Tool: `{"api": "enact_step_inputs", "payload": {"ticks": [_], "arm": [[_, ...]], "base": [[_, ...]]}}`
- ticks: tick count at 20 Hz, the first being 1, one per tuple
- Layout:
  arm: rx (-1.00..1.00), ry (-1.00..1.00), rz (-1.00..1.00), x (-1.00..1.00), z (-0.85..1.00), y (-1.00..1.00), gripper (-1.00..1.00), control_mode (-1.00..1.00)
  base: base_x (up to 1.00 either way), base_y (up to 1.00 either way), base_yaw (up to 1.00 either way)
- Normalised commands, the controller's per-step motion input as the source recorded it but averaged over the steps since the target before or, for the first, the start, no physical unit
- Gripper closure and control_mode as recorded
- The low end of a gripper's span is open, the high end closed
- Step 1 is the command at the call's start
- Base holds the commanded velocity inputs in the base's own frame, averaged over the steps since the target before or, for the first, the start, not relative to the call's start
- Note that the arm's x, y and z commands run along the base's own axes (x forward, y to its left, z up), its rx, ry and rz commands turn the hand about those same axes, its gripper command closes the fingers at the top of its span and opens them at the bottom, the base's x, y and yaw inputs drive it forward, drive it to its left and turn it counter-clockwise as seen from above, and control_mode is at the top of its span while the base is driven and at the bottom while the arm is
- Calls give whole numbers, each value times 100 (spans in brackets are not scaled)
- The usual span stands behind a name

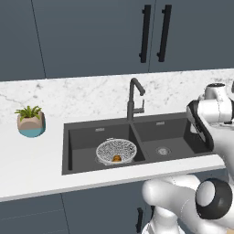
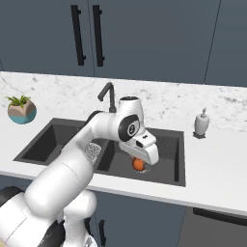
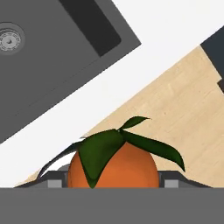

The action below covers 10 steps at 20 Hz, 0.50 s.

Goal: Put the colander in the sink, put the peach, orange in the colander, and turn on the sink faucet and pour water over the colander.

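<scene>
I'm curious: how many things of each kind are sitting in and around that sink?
Fruits: 2 (orange, peach)
Colander: 1
Faucet: 1
Potted plant: 1
Soap dispenser: 1
Total: 6

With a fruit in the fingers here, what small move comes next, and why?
Probably carry the fruit left toward the colander. The gripper is shut on it in front of the sink's right basin, while the colander sits in the left basin with one fruit already inside. The held one is the orange.
</scene>
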Motion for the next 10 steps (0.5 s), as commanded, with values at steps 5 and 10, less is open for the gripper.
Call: {"api": "enact_step_inputs", "payload": {"ticks": [5,10], "arm": [[0,0,12,-4,0,100,100,-100],[6,3,13,7,0,100,100,-100]], "base": [[0,0,0],[0,0,0]]}}
